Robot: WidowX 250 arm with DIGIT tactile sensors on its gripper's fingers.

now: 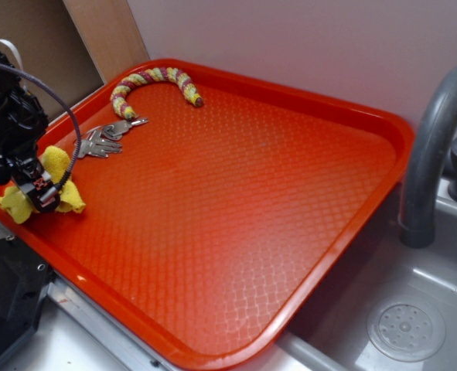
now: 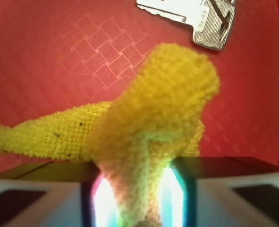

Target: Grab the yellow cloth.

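Note:
The yellow cloth (image 1: 58, 164) is a crumpled knitted rag at the left edge of the red tray (image 1: 236, 209). My gripper (image 1: 41, 192) is shut on it, with cloth bunched on both sides of the fingers. In the wrist view the yellow cloth (image 2: 153, 123) fills the middle, pinched into a narrow fold between the two jaws of my gripper (image 2: 137, 198), and it rises as a hump above them with a flap spreading left.
A bunch of silver keys (image 1: 100, 141) lies on the tray just behind the cloth, and shows in the wrist view (image 2: 200, 19). A striped rope toy (image 1: 155, 81) curves at the tray's back. A grey faucet (image 1: 433, 147) and sink drain (image 1: 406, 331) are at right.

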